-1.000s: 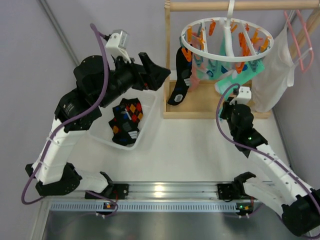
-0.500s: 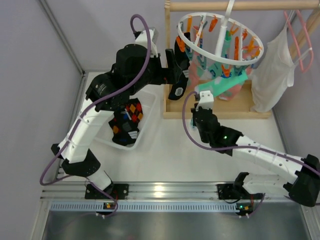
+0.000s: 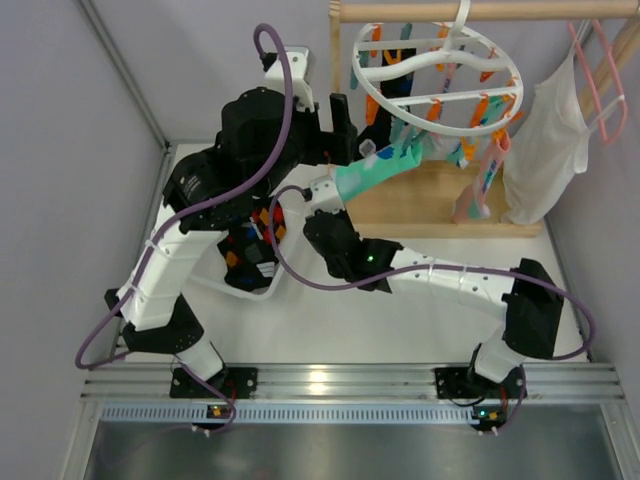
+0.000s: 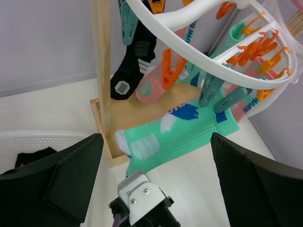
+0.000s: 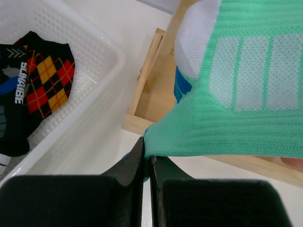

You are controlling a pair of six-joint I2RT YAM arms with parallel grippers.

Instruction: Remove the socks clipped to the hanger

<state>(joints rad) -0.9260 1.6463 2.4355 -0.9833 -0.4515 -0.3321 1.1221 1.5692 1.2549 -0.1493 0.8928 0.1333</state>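
The right end effector (image 5: 146, 153) has its jaws pressed together on the lower edge of a green sock (image 5: 246, 94), and only a thin fold of fabric is between them. This green sock is stretched tight from the teal clips (image 4: 222, 94) of the hanger (image 3: 398, 68) down and to the left, and it passes just over the front edge of the base board (image 3: 440, 200) of the wooden rack. The hanger hangs by its hook from the wooden rod (image 3: 420, 11) and it is tilted, with the side toward the pulled sock lower. A black sock (image 4: 134, 66) is clipped close to the wooden post (image 4: 100, 71), and a pink sock (image 3: 480, 185) hangs at the front right of the ring, near the white cloth (image 3: 545, 150). The left end effector (image 4: 155, 142) has its two fingers wide apart and holds nothing. It is high, just beside the post, with the green sock below, between the fingers. The left finger is over the rim of the white basket (image 5: 94, 42), where the argyle socks (image 5: 45, 71) lie. The basket corner is just beside the corner of the base board, so only a narrow strip of bench (image 3: 400, 320) shows between these edges. The right arm lies across the bench before the rack.
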